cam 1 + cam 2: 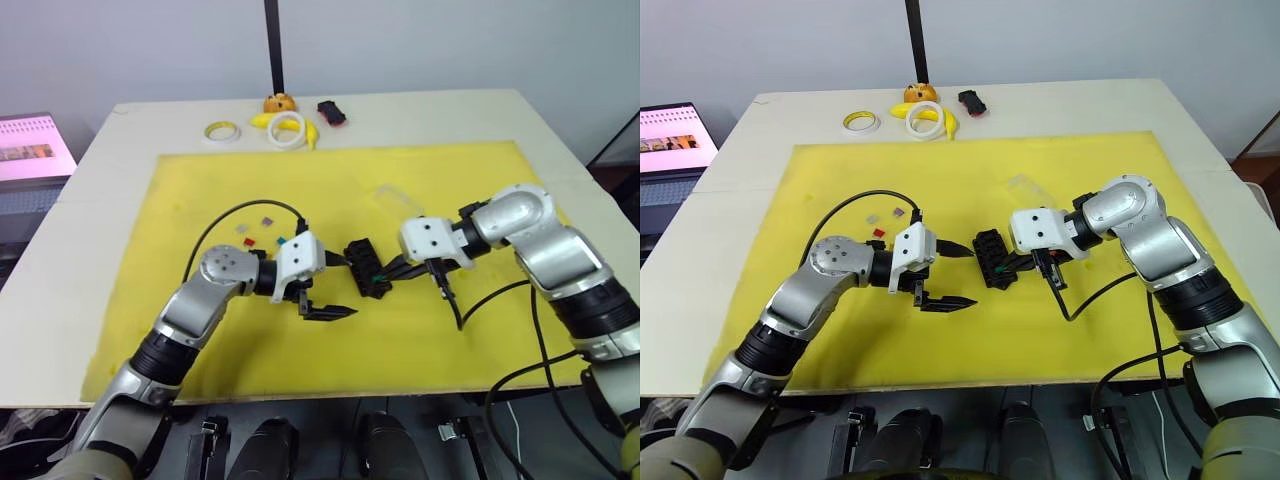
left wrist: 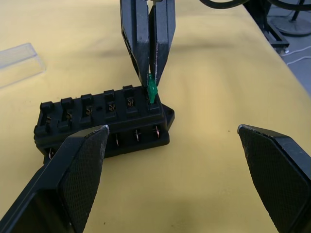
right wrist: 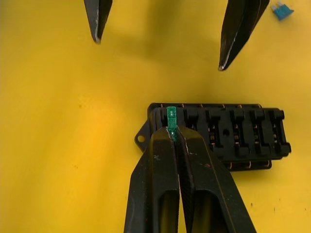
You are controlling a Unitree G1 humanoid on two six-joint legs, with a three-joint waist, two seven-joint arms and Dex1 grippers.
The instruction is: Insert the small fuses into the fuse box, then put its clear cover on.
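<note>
Pinching the green fuse (image 3: 171,116) in my right gripper (image 3: 173,132), I hold it upright over the fuse box's (image 3: 228,131) end slot; my left gripper (image 2: 172,145) gapes wide.

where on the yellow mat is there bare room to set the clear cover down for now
Free: the mat's near strip in front of both grippers, and its far band behind the clear cover. Crowded: around the fuse box and the loose small fuses beside the left gripper.
</note>
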